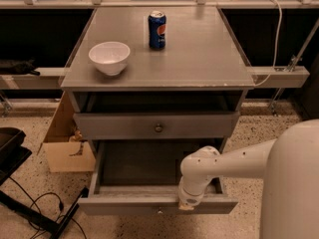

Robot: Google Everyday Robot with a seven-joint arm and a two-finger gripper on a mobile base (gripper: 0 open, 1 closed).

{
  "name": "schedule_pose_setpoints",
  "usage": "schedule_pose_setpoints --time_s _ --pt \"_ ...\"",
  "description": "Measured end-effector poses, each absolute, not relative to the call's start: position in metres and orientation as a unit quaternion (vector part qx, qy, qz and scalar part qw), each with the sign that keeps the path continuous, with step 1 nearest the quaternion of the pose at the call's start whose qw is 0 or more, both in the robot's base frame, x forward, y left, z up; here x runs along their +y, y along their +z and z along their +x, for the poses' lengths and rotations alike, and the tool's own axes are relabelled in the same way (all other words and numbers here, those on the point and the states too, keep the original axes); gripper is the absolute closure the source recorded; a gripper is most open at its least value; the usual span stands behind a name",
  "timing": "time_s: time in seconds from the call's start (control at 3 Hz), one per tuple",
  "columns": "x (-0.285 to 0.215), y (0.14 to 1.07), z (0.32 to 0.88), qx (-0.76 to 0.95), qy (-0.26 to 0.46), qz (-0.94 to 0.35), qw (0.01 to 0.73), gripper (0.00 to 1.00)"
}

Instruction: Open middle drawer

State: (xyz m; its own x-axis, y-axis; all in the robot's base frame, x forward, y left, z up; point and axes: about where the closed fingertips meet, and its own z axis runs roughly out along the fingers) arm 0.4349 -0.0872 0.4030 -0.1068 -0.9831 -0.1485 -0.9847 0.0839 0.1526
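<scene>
Fingers (187, 206): whether they are spread or pressed together cannot be told; only a pale tip shows, at the top edge of the bottom drawer's (124, 203) front panel. Gripper (188, 203): pointed straight down, set at that edge, right of the panel's centre. Arm (234, 161): white, enters from the right, runs leftward over the drawer's right rear corner, then bends down at a rounded wrist joint directly above the fingers.

Bottom drawer: pulled well out, dark interior exposed behind and left of the fingers.

Middle drawer (114, 126): grey front above and behind the fingers, apart from them, its round knob (158, 128) up and to their left. How far out it stands cannot be told.

Surface (204, 54): far above the fingers. It carries a white bowl (109, 57) at left and an upright blue can (157, 30) behind it.

Cardboard box (67, 151): on the floor, far left of the fingers.
</scene>
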Motion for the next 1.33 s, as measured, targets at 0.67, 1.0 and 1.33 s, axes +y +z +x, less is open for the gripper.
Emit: schedule_pose_setpoints --time_s 0.67,1.0,1.33 --pt "-0.0892 0.4059 0.4366 0.735 0.111 -0.668 0.0 1.0" --pt "-0.0903 0.4079 0.4352 0.734 0.115 -0.67 -0.003 1.0" --pt "-0.0903 0.4079 0.4352 0.734 0.115 -0.67 -0.003 0.74"
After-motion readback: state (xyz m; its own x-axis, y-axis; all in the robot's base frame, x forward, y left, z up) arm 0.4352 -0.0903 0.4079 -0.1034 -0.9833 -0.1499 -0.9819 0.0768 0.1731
